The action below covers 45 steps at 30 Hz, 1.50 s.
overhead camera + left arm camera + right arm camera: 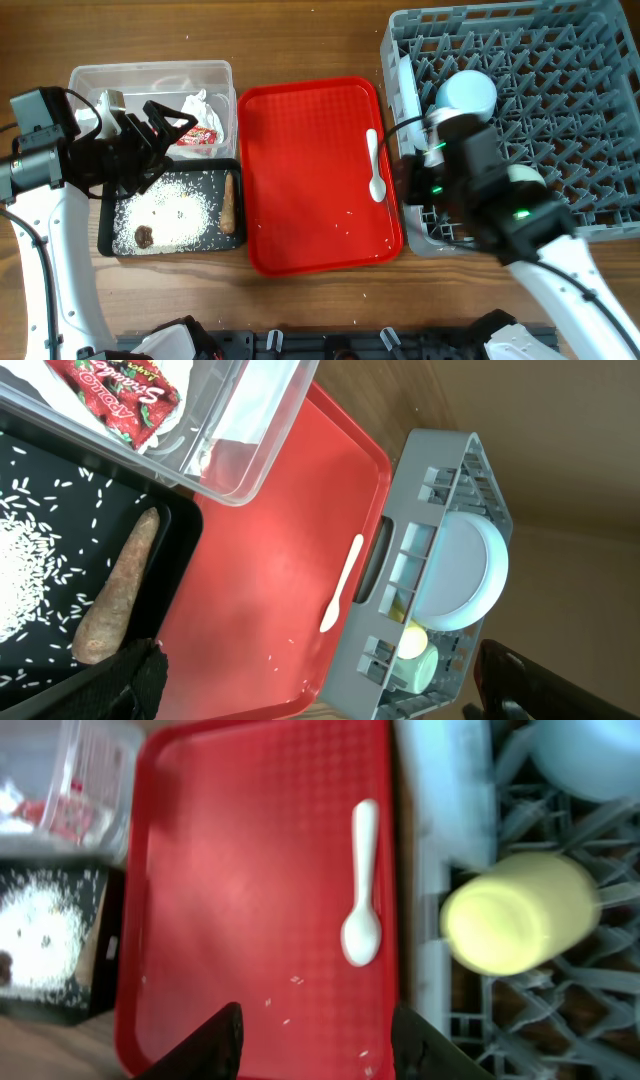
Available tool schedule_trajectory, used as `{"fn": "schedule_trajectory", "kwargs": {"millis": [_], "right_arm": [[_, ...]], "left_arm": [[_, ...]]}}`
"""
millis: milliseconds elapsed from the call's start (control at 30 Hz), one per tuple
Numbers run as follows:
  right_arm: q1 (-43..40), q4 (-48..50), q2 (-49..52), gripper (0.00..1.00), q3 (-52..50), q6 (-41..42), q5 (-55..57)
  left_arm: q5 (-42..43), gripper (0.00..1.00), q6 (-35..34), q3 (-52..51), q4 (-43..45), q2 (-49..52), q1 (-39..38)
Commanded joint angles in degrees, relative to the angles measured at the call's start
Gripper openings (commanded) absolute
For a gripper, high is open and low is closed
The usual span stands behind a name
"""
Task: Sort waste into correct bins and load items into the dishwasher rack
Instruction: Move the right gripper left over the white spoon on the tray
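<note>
White spoon (362, 880) lies centre-right on the red tray (250, 870), beside the dishwasher rack (428, 950). Right gripper (318, 1032), parted and empty, should straddle the handle squarely. Left gripper (165, 140) is spread wide, holding nothing.

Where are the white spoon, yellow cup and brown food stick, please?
white spoon (364, 880): right wrist view, middle of handle.
yellow cup (520, 913): right wrist view, its middle.
brown food stick (118, 592): left wrist view, its middle.

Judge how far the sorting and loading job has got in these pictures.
Done: tissue and red wrapper lie in the clear tub, rice and brown stick in the black tray, yellow cup in the rack. In hand: nothing; the right tool is open near the red tray. Left: the white spoon on that tray.
</note>
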Motion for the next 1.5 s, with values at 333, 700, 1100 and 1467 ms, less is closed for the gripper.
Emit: {"fn": "schedule_trajectory", "kwargs": {"millis": [333,700,1100,1467], "right_arm": [[19.47,9.29,20.92,1.00,0.96,5.81,18.58],[19.47,15.78,23.61,0.49,0.90,2.47,15.93],[19.02,17.35,28.22,0.49,-1.46,4.48,26.60],[7.37,17.09,35.63,0.36,-1.46,7.89,13.73]], "left_arm": [[0.04,1.00,0.74,0.59,0.11,-0.81,0.37],[0.04,1.00,0.74,0.59,0.11,-0.81,0.37],[0.04,1.00,0.74,0.59,0.11,-0.81,0.37],[0.04,1.00,0.74,0.59,0.11,-0.81,0.37]]}}
